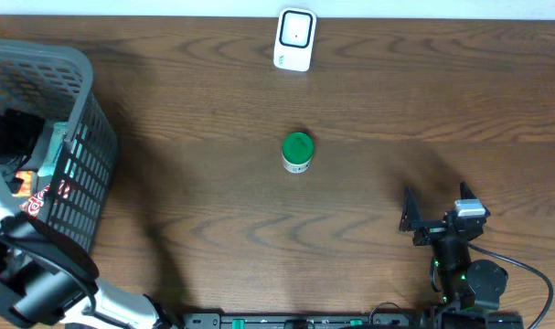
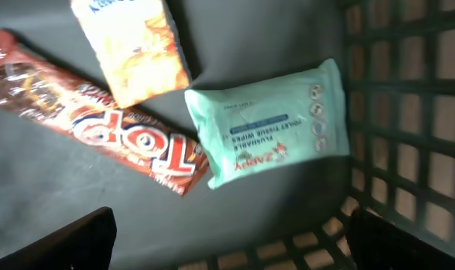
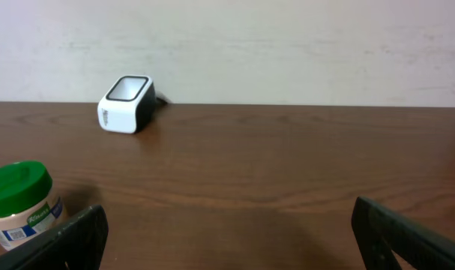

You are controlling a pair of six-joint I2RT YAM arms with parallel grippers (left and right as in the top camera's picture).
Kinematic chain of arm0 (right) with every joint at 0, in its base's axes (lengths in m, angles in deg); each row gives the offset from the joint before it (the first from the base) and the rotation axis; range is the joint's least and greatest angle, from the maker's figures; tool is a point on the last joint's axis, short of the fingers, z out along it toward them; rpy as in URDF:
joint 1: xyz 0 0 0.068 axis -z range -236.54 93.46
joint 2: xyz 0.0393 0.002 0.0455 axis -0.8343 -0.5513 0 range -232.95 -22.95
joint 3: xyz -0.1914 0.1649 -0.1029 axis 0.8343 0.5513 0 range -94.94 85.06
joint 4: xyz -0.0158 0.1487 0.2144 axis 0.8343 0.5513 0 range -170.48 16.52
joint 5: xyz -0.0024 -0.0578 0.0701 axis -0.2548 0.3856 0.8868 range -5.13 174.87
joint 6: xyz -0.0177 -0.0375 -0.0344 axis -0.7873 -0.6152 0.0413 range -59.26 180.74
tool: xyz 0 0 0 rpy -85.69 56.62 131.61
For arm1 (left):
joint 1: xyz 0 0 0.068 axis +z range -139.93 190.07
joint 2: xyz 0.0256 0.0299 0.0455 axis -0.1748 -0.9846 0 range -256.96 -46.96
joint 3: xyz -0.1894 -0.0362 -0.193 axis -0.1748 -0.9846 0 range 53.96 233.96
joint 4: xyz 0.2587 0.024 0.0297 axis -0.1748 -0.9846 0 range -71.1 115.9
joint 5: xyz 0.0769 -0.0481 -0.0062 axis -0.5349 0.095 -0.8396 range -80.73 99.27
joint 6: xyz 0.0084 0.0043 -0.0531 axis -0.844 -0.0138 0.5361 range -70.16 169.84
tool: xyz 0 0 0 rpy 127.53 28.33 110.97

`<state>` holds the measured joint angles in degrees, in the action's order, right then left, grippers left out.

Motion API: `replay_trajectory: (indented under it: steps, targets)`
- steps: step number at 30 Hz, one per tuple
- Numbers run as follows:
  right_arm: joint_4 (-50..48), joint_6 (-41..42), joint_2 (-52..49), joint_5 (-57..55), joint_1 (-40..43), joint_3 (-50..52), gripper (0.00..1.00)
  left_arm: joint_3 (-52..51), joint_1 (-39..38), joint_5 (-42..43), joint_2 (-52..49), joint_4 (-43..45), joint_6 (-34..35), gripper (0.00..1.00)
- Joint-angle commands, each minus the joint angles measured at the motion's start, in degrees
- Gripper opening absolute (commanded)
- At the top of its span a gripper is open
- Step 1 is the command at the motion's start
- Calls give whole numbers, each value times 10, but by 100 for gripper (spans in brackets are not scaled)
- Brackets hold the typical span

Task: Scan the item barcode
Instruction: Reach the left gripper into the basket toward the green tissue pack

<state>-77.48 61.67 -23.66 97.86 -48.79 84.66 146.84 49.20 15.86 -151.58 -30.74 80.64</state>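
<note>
White barcode scanner (image 1: 294,39) stands at the far edge of the brown wooden table (image 1: 195,110). Small green-lidded white jar (image 1: 297,152) upright mid-table, apart from both arms. Left gripper (image 2: 234,240) inside grey plastic mesh basket (image 1: 76,137), fingers wide apart over mint-green wipes pack (image 2: 276,120), apparently not touching. Right gripper (image 1: 437,206) spread wide, empty.

Green-lidded jar (image 1: 297,153) stands upright, apart from white scanner (image 1: 294,40).

A white-and-black scanner (image 3: 127,103) sits far back on the brown table (image 3: 287,165), near the pale wall (image 3: 287,45). A green-lidded jar (image 3: 19,204) stands upright at lower left, just beside one dark finger (image 3: 73,241) of the gripper (image 3: 228,225), whose jaws stand wide apart.
</note>
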Motion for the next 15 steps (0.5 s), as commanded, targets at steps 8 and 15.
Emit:
replay_trajectory:
  steps: [8,15]
  targets:
    - [2,7,2,-5,-6,1,99,-78,2,61,-56,96,-18,98]
    - [2,7,2,-5,-6,1,99,-92,2,67,-95,131,-18,98]
